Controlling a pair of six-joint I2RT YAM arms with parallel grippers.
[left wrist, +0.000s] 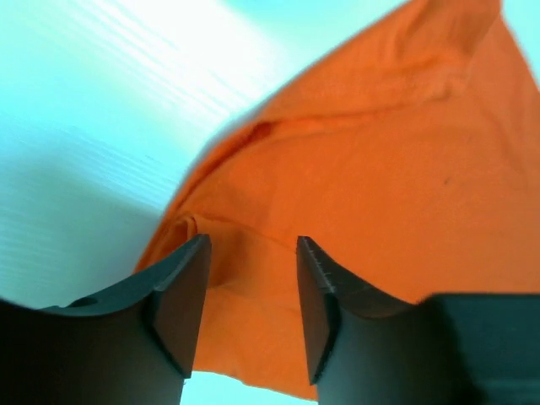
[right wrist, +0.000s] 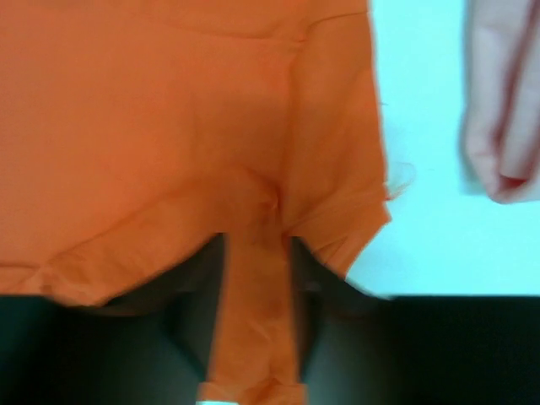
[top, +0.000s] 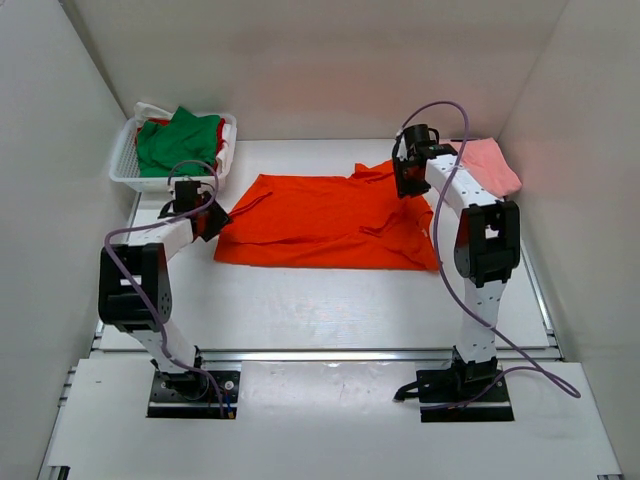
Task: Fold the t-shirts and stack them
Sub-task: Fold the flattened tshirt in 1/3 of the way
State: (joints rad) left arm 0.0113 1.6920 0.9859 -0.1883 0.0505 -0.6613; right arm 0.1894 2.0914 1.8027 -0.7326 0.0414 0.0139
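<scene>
The orange-red t-shirt (top: 325,222) lies spread flat across the middle of the table. My left gripper (top: 213,218) is at its left edge. In the left wrist view that gripper (left wrist: 253,253) stands open just above a rumpled fold of the orange-red t-shirt (left wrist: 380,186). My right gripper (top: 408,180) is at the shirt's far right corner. In the right wrist view its jaws (right wrist: 257,249) are slightly parted, and a band of the orange-red t-shirt (right wrist: 169,126) shows in the gap. A pale pink t-shirt (top: 490,165) lies folded at the far right.
A white mesh basket (top: 125,168) stands at the far left, holding a green t-shirt (top: 178,140) with a bit of red cloth (top: 152,123) behind it. The pink t-shirt (right wrist: 502,101) lies close to my right gripper. White walls enclose the table on three sides.
</scene>
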